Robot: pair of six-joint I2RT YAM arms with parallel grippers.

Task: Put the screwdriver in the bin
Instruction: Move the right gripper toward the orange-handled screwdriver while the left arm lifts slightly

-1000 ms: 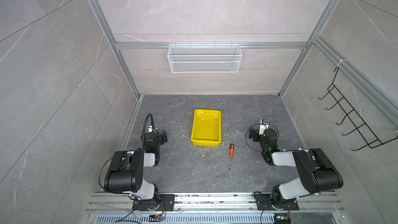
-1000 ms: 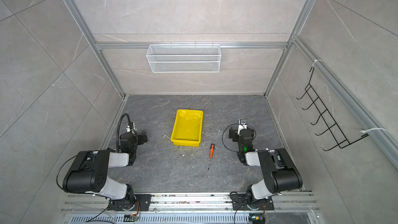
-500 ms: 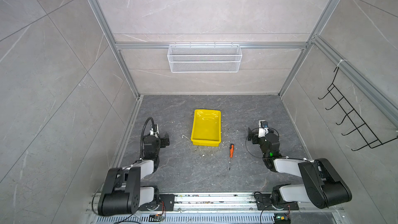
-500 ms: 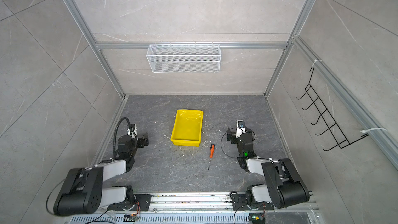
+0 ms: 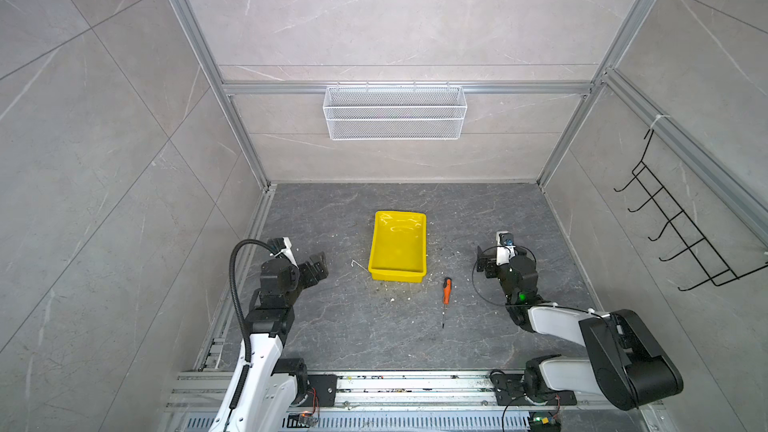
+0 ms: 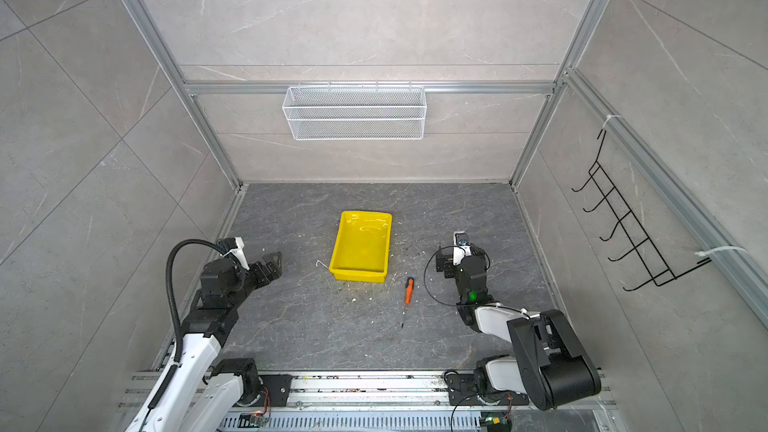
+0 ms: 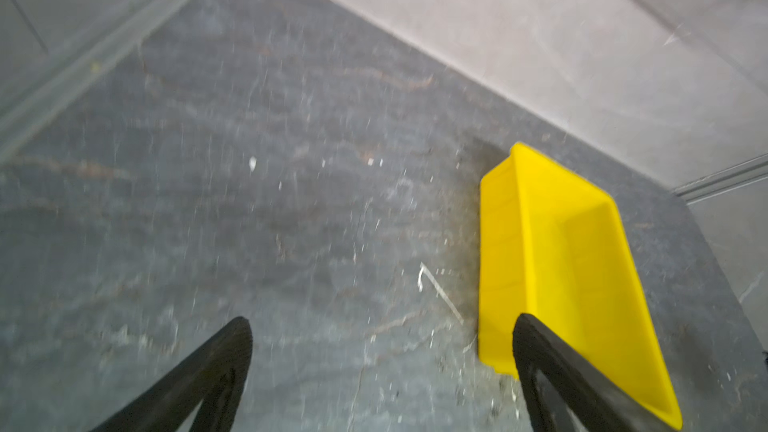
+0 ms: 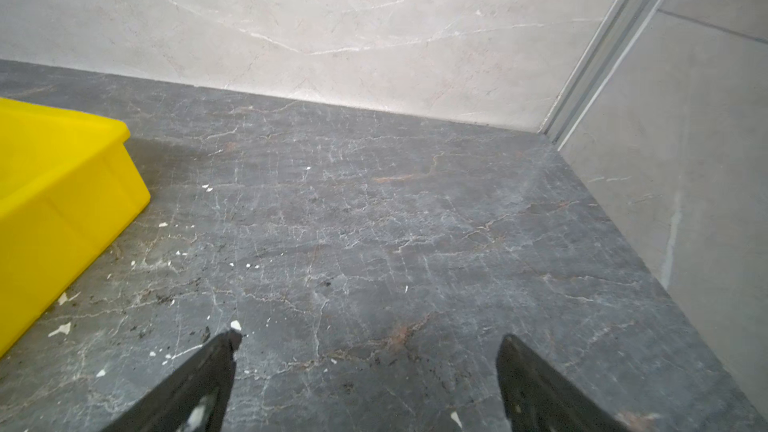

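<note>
Lying on the worktop [image 5: 353, 326], the screwdriver [image 5: 446, 290] rests just beside the bin [image 5: 376, 243]. Left gripper [image 7: 381, 320] and right gripper [image 8: 369, 336]: jaws apart, empty.

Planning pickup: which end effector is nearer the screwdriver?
The right end effector: the screwdriver lies on its side of the bin, opposite the left end effector.

Both top views: mounted high over the near edge, tilted down toward the far wall [image 5: 395, 35]; wide, distant, near-identical framing of the whole floor [image 5: 353, 334]. Left wrist view: low, close, facing far-right. Right wrist view: low, close, facing far. All four share the bin [image 5: 397, 275] and the floor around it.
</note>
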